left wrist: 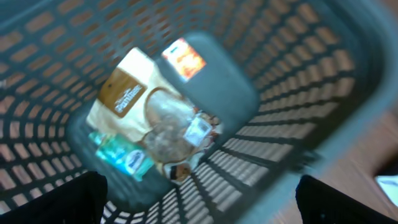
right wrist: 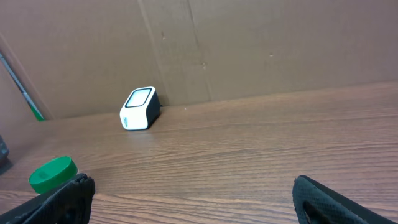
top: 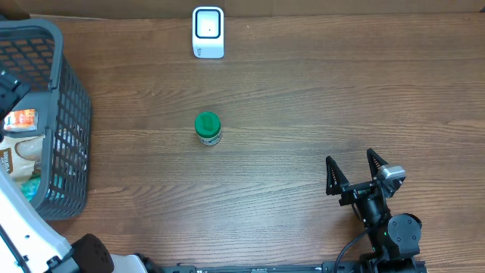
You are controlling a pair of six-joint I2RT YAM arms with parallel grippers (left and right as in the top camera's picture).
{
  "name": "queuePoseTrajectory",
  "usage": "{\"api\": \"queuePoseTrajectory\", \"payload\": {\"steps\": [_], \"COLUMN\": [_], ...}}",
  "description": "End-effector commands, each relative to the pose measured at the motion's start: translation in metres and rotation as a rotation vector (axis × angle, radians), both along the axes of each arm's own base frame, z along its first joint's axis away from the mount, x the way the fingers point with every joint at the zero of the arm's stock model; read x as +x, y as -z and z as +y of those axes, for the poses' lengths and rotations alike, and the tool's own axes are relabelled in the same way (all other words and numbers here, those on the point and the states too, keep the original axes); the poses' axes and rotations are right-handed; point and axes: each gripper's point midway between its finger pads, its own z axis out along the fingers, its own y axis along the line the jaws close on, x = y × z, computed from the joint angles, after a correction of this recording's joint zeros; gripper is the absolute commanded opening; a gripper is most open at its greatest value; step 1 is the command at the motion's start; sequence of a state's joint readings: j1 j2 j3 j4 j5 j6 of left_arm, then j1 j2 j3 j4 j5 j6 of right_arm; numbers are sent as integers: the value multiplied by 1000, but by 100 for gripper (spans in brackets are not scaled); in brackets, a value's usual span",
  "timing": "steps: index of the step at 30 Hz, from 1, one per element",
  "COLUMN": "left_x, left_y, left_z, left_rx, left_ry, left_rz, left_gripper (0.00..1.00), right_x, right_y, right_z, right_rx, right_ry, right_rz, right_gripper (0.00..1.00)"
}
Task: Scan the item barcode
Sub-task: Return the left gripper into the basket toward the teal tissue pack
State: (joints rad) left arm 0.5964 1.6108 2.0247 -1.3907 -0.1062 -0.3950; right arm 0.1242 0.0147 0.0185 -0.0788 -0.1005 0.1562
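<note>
Two sets of fingers are standing spread and empty. Your right fingers (top: 332, 176) are pointing away from you at the near right of the surface (top: 303, 91). Your left fingers (left wrist: 68, 199) are hanging over the grey basket (top: 72, 114) at the left, above its packets (left wrist: 124, 99). The green-lidded jar (top: 208, 127) is standing upright mid-surface, well apart from both, and I am judging a packet in the basket the item. You are wanting a grip on that packet, then turning the label toward the white scanner (top: 208, 32) at the far edge.
</note>
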Motion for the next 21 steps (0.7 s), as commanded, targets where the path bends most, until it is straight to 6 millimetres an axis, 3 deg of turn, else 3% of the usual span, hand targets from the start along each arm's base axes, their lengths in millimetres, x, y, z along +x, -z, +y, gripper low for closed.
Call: {"api": "queuePoseTrajectory", "payload": {"steps": [1, 12, 17, 21], "left_x": [-4, -20, -31, -39], "left_y": [38, 152, 190, 209], "left_z": [14, 29, 29, 29], "left_rx": [-79, -157, -172, -174], "left_ry": [-64, -184, -236, -269], "left_rz": [48, 185, 244, 266], "left_gripper": [100, 100, 100, 100], "right_x": [0, 0, 0, 0], "right_y": [1, 1, 1, 1], "right_z": [-2, -2, -2, -2], "right_rx": [0, 0, 0, 0], "right_ry": [9, 9, 9, 9], "right_rz": [-6, -6, -6, -6], "right_gripper": [100, 100, 100, 100]}}
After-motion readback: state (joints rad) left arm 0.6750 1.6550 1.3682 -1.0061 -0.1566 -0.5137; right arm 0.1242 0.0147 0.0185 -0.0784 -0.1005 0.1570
